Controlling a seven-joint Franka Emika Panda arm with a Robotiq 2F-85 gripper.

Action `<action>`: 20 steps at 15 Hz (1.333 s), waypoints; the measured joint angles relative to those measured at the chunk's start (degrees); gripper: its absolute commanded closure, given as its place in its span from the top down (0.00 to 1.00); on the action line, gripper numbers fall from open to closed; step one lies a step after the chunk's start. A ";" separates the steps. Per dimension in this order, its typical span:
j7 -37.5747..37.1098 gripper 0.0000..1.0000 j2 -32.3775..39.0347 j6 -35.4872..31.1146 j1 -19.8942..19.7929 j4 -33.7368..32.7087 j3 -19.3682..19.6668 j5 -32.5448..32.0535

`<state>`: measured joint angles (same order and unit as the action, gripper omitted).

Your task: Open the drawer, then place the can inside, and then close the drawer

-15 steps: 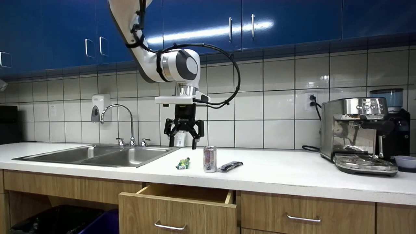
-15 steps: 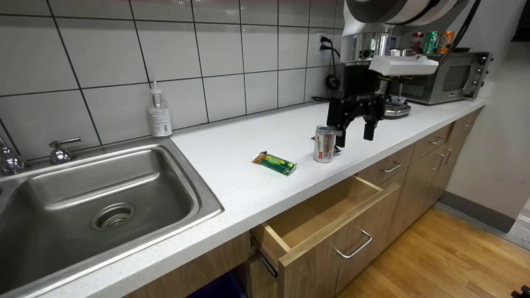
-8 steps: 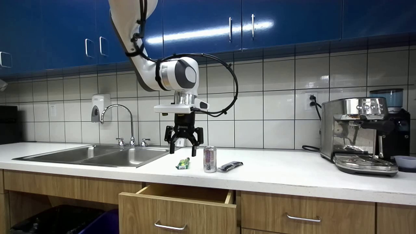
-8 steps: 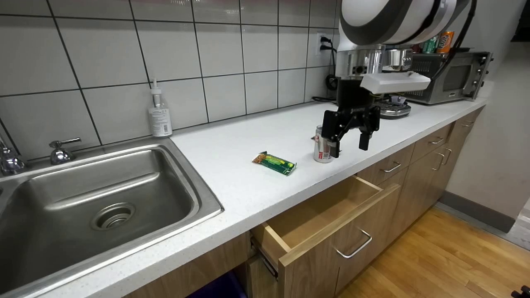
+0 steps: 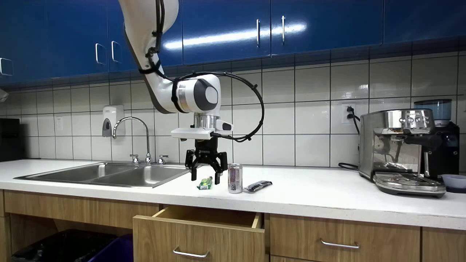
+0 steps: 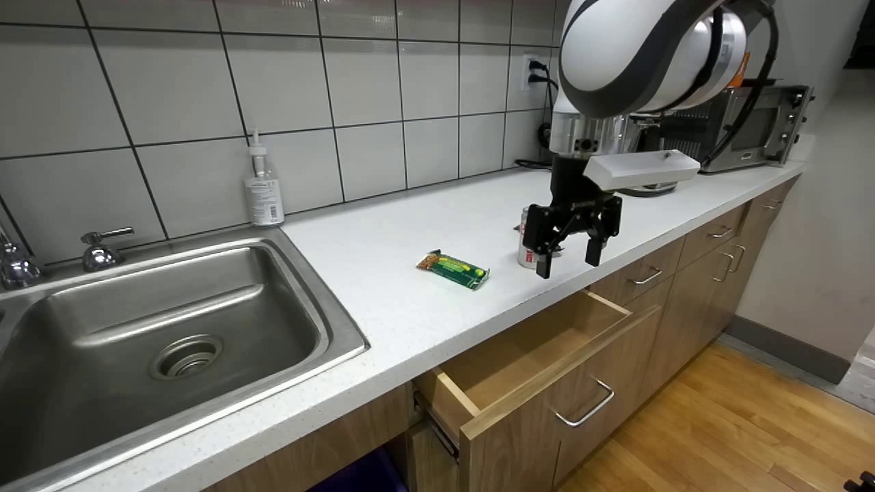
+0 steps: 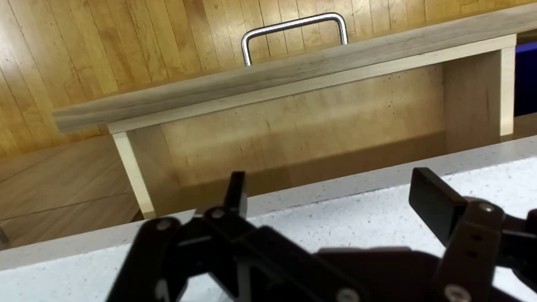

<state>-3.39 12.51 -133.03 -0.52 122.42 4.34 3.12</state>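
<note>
The drawer (image 5: 198,238) is pulled out below the counter. Its bare bottom shows in an exterior view (image 6: 523,355) and in the wrist view, where the drawer (image 7: 293,82) fills the upper half. Upright on the counter, near the front edge, stands the silver can (image 5: 235,178). My gripper (image 5: 205,179) points down, its fingertips level with the can's body and left of it. From another angle the gripper (image 6: 568,265) partly covers the can (image 6: 525,255). In the wrist view the gripper's jaws stand wide apart (image 7: 329,184), with only counter and drawer behind them; the can is out of that view.
A green wrapped bar (image 6: 454,268) lies on the counter near the can. A dark wrapper (image 5: 258,186) lies just beyond the can. The sink (image 6: 178,342), a soap bottle (image 6: 264,188) and a coffee machine (image 5: 397,149) also share the counter. Blue cabinets (image 5: 225,25) hang above.
The gripper has come steadily down toward the counter, its jaws apart throughout. The can, the drawer and the wrapped bar have stayed put.
</note>
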 measured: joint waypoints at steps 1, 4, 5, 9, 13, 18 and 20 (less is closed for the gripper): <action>-0.39 1.00 0.28 -0.61 0.10 0.33 -0.03 0.00; -1.50 1.00 0.68 -1.98 0.56 1.62 -0.18 0.00; -1.89 1.00 0.75 -2.33 0.72 2.08 -0.25 0.00; -3.20 1.00 1.16 -3.79 1.02 3.71 -0.72 0.00; -4.06 1.00 1.66 -4.84 1.13 4.57 -0.72 0.00; -4.42 1.00 3.20 -6.47 1.13 4.64 -0.69 0.00; -4.43 1.00 3.90 -7.10 1.12 4.63 -0.61 0.00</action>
<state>-7.82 16.41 -140.13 0.61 127.05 3.73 3.12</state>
